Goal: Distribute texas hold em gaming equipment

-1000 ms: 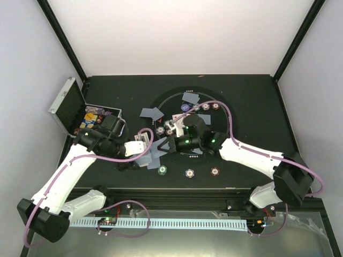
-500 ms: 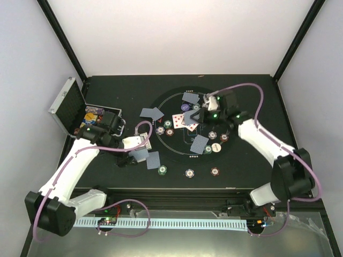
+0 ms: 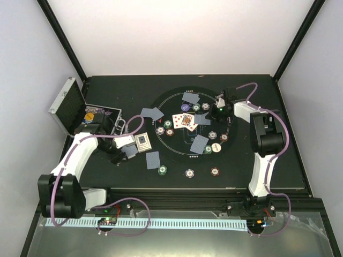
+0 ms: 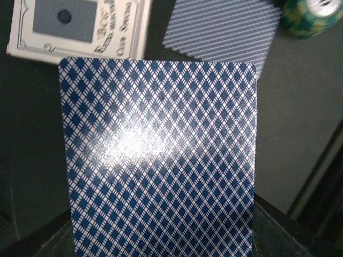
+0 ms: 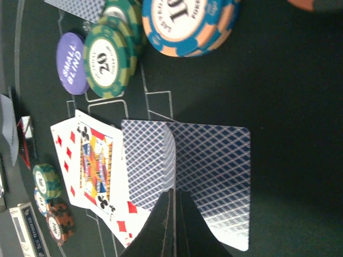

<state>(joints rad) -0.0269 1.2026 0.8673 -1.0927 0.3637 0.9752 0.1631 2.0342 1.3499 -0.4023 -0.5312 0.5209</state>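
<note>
Grips a blue diamond-backed playing card (image 4: 161, 160) in the left tool (image 3: 127, 151); rests the right tool (image 5: 173, 201), pinched narrow, on a second blue-backed card (image 5: 217, 160).

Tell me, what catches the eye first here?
A fan of face-up cards lies at the middle of the round black mat, with striped chips scattered around. An open silver case stands at the far left, and a blue-backed card fills the left wrist view.
</note>
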